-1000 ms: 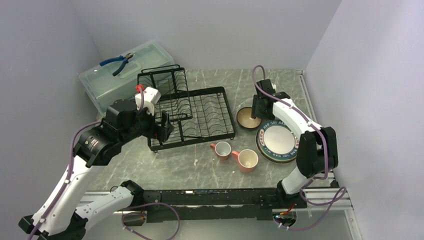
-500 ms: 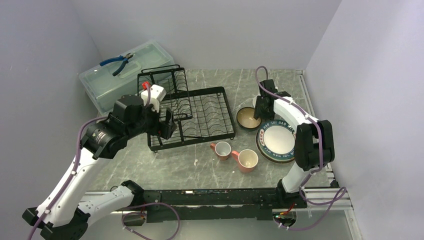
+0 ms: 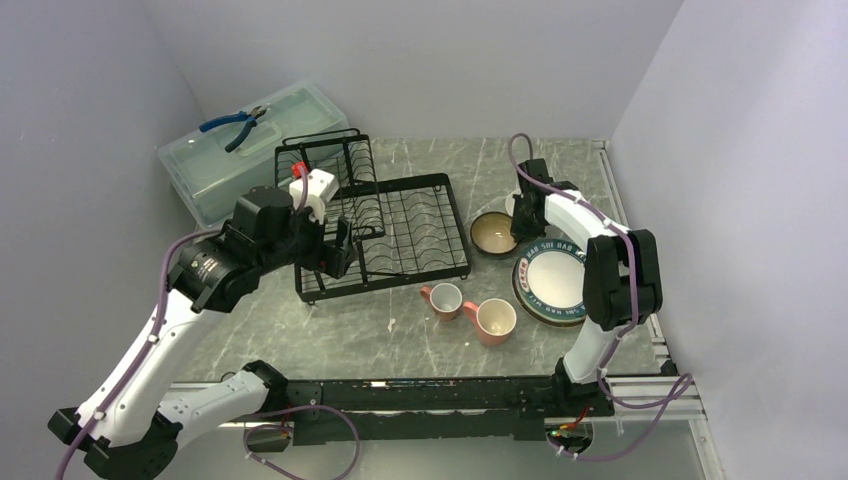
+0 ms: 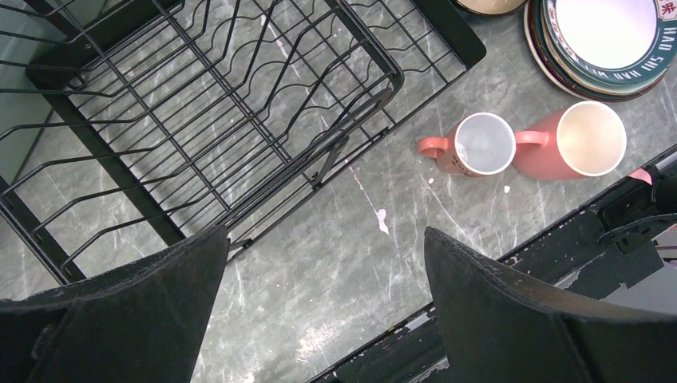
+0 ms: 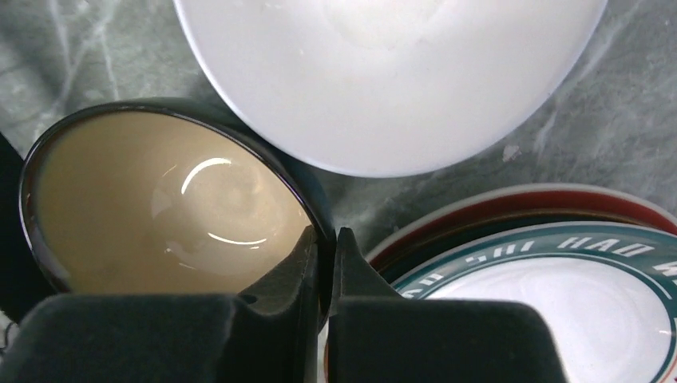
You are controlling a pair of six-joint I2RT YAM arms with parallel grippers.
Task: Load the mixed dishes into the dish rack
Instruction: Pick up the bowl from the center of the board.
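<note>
Plates lie stacked near the right edge of the grey marbled table; the top one is white with a teal lettered rim. Two pink mugs stand upright just left of the stack, the smaller mug and the larger mug side by side with their handles pointing left. All of these are outside the black wire rack, which stands left of them at the middle of the table.

Beyond the stack is a dark bowl with a tan inside, between the rack and the right arm. The right gripper is clamped on this bowl's rim, one finger inside and the other outside, on the side nearest the plates. A white bowl lies just beside the dark one.

The left gripper hangs over the rack's near edge with its fingers spread wide and nothing between them.

Left of the rack, at the back, stands a pale green plastic box with blue-handled pliers on its lid.
</note>
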